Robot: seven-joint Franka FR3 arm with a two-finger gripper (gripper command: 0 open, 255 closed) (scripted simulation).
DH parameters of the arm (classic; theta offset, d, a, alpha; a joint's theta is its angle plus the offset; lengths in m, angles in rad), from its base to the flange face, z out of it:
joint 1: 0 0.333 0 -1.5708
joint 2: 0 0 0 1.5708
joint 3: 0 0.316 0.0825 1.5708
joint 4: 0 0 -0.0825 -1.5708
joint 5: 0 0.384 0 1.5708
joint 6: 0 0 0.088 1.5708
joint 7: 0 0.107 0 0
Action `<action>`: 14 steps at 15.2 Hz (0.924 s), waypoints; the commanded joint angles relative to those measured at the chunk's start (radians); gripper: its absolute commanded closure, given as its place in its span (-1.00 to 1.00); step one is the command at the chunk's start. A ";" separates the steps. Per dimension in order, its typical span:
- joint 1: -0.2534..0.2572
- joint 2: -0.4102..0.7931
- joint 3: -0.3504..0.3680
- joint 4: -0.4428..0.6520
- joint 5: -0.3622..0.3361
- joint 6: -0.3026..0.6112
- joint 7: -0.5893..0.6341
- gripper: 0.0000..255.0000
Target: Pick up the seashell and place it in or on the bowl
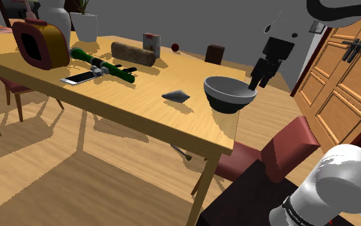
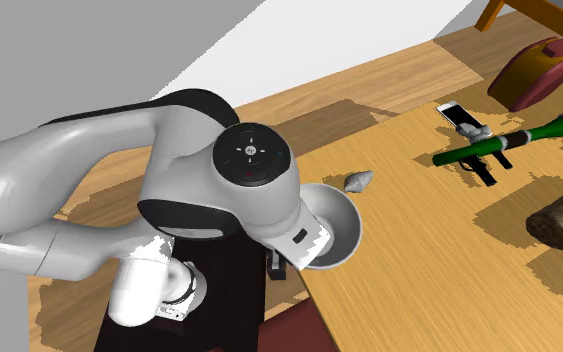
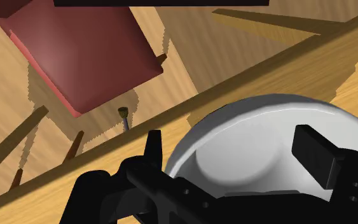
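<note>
Seashell (image 1: 176, 95) is a small grey thing lying on the wooden table (image 1: 140, 108), near the bowl (image 1: 229, 95) on the bowl's shoulder-view left, not touching it. The black gripper (image 1: 256, 81) hangs over the bowl, and from the wrist its fingers (image 3: 317, 156) are spread apart with just the bowl's rim between them, so it's holding nothing. Way past the shell from the bowl lie a green tube (image 1: 102, 65) and a phone (image 1: 79, 78). A dark red chair (image 1: 281, 151) sits by the bowl's end of the table.
</note>
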 commanded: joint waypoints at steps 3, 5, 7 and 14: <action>0.011 0.051 0.033 0.017 0.013 0.040 0.027 -1.00; 0.020 0.105 0.066 0.039 0.022 0.078 0.054 -1.00; 0.028 0.162 0.099 0.066 0.029 0.113 0.081 -1.00; 0.049 0.379 0.208 0.198 0.017 0.215 0.183 -1.00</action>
